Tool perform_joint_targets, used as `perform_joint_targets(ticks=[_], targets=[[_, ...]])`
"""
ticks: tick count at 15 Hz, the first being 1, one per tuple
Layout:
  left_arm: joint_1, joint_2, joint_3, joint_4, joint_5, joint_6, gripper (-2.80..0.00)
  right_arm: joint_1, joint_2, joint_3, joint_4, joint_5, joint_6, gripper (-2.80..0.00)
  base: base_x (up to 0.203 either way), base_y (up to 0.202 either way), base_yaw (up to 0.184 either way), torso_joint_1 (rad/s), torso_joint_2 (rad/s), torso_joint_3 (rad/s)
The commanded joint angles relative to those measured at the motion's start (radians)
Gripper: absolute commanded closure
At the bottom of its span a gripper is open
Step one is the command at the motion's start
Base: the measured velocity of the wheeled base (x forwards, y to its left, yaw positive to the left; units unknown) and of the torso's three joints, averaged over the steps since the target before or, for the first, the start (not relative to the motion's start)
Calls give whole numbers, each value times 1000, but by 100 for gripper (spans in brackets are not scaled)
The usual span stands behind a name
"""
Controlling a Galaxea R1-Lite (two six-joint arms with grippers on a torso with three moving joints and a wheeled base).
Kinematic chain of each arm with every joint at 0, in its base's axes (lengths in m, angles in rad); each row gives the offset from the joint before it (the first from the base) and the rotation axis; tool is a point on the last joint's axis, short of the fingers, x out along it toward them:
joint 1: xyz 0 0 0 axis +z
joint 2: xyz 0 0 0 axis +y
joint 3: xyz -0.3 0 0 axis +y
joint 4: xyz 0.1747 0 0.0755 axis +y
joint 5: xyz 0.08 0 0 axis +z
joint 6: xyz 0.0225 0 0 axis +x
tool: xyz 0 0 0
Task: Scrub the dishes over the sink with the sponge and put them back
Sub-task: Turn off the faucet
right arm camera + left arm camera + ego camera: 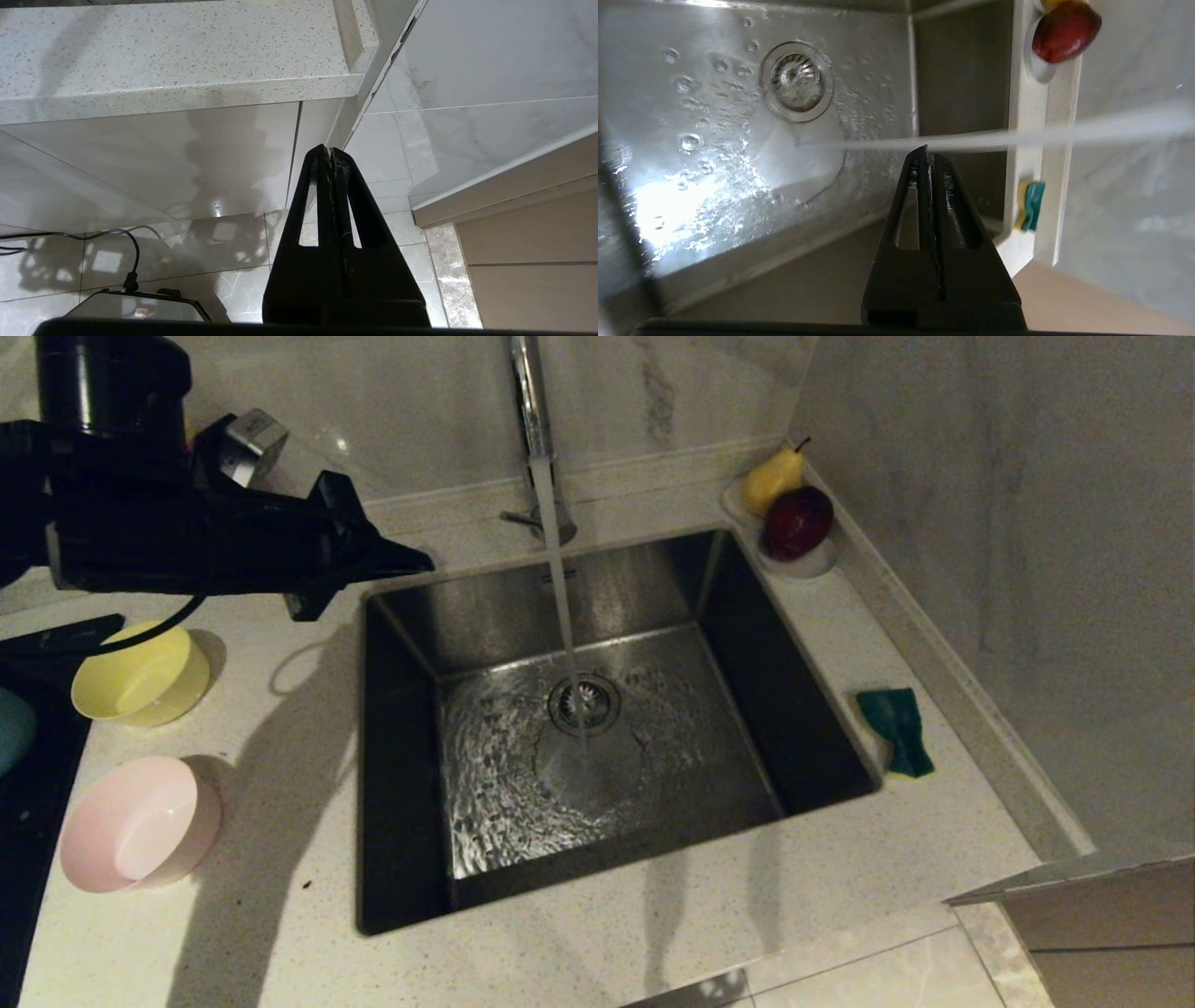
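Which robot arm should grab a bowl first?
Probably the left. The left gripper, shut and empty, hangs above the counter by the sink, on the side of the yellow bowl and pink bowl. The right gripper is out past the counter's front edge.

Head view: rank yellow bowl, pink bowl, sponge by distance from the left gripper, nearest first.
From the left gripper, shut and empty over the sink's back left corner:
1. Yellow bowl, on the counter left of the sink, below the arm.
2. Pink bowl, same side, nearer the counter's front edge.
3. Sponge, across the sink on the right counter.
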Motion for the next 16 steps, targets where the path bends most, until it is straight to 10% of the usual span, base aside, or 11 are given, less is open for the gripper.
perform_joint_targets(ticks=[1, 16], targets=[[-11, 68, -11, -41, -2, -30, 0, 0, -1, 0, 0, 1, -2, 0, 0, 0, 0, 0, 0, 0], [-94, 163, -35, -139, -5, -88, 0, 0, -1, 0, 0, 1, -2, 0, 0, 0, 0, 0, 0, 0]])
